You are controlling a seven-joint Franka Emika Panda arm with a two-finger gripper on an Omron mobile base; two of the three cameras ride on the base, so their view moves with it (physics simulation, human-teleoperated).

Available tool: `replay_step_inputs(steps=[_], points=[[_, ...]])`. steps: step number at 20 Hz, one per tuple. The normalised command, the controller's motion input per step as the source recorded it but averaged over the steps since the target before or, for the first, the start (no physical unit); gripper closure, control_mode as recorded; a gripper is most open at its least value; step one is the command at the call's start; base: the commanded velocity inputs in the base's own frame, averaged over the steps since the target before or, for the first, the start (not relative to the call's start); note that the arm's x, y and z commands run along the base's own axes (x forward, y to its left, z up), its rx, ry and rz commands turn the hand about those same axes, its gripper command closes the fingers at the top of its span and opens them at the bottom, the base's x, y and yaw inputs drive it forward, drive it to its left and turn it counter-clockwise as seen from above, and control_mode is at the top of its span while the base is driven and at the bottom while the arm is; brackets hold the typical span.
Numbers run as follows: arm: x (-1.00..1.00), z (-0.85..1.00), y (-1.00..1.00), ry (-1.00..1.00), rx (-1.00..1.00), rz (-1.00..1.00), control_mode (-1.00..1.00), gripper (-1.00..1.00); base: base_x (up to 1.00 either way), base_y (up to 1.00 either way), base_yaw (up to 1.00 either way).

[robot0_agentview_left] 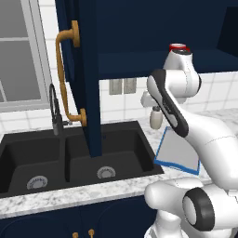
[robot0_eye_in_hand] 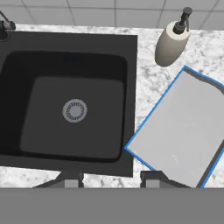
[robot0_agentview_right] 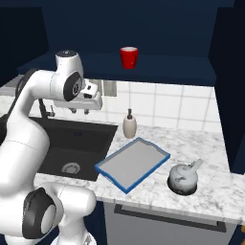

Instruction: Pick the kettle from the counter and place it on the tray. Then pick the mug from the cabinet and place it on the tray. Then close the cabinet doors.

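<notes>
Hovering high over the sink's right edge, my claw (robot0_agentview_right: 80, 111) hangs released and empty. My target, the kettle (robot0_agentview_right: 183, 177), sits on the counter (robot0_agentview_right: 210, 189) beyond the tray (robot0_agentview_right: 132, 163), well off to my right.

A beige soap bottle (robot0_eye_in_hand: 172, 41) stands at upper right; a dark faucet (robot0_agentview_left: 55, 111) rises left of centre, under a window (robot0_agentview_left: 18, 56) at upper left.

Your base views flank arm, facing counter (robot0_agentview_right: 201, 143); hand view looks straight down; all share sink (robot0_eye_in_hand: 74, 109), tray (robot0_eye_in_hand: 183, 131).
</notes>
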Motion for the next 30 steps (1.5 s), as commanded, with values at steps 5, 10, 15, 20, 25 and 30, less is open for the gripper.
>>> replay_step_inputs(steps=[5,10,15,20,25,30], points=[[-0.14,-0.03,-0.45,0.0,0.0,0.0,-1.0,-1.0,0.0,0.0,0.0],[-0.19,-0.32,-1.0,0.0,0.05,-0.01,-1.0,-1.0,0.0,0.0,0.0],[-0.01,-0.31,-0.98,0.0,0.19,-0.01,-1.0,-1.0,0.0,0.0,0.0],[0.0,-0.21,-0.7,0.0,0.1,0.0,-1.0,-1.0,0.0,0.0,0.0],[0.0,-0.04,-0.63,0.01,0.07,0.0,-1.0,-1.0,0.0,0.0,0.0],[0.0,-0.2,-0.63,0.0,0.07,-0.03,-1.0,-1.0,0.0,0.0,0.0]])
